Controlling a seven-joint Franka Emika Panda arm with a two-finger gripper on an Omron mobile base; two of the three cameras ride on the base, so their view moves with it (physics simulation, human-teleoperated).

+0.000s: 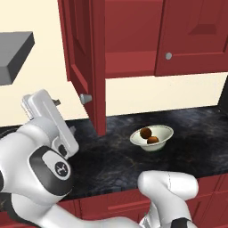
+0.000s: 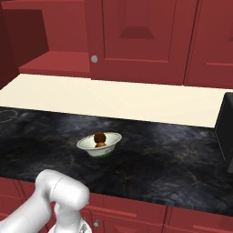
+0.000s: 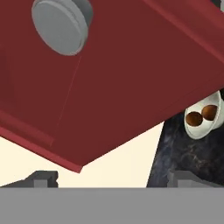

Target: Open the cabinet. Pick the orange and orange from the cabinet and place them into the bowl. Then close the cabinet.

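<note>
Red cabinet (image 1: 133, 40): dark red wall cabinet above the counter; its left door (image 1: 84, 58) stands swung out toward the robot, the right door shut.
Door knob: small round grey knob (image 1: 85, 98) on the open door's outer face, low on the panel; in the hand view it sits at about 11 o'clock (image 3: 61, 26).
Oranges: two small orange fruits (image 1: 149, 136) lie together inside the bowl, touching or nearly so.
Bowl: pale cream bowl (image 1: 165, 131) on the black marbled counter (image 1: 196, 133), at about 4 o'clock from the open door's lower edge.
Fingers: spread wide and empty (image 3: 111, 177), tips at the bottom of the hand view, facing the door's outer face.
Key relation: the open door lies just ahead of the fingers, its knob up and to the left of them; the door's long axis runs vertically.
Step, judged: both oranges are placed, so closing the door looks like what remains.
</note>
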